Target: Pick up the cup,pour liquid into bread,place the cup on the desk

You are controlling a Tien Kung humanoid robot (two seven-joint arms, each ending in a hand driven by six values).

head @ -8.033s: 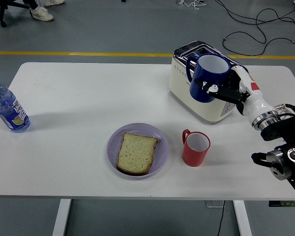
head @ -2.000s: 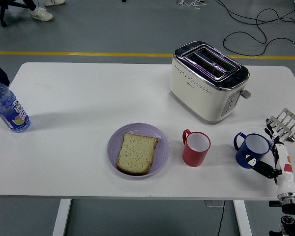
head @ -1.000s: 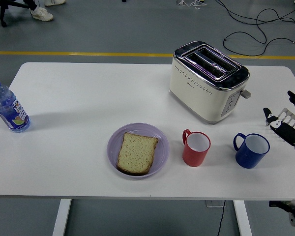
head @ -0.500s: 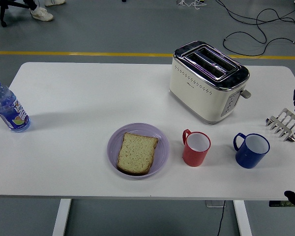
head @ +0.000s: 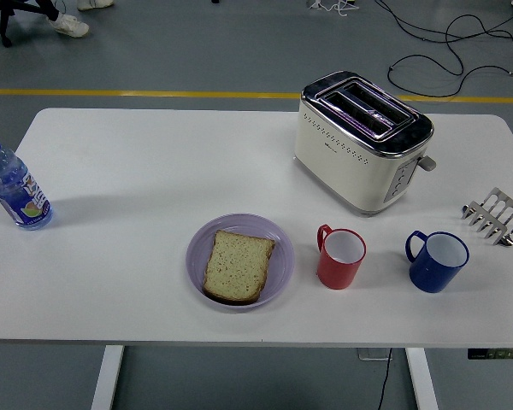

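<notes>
Blue cup (head: 438, 261) stood upright on surface (head: 137, 188), right of red cup (head: 340, 257). Bread (head: 237, 266) laid on purple plate (head: 278, 273), left of red cup. No hand seen, so hand state cannot be told. Last step judged done; nothing more needed.

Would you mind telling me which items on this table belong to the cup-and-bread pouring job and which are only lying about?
Part of the job:
blue cup, standing upright on the table
slice of bread
purple plate holding the bread

Lying about:
red cup
toaster
metal toast rack
water bottle
</notes>
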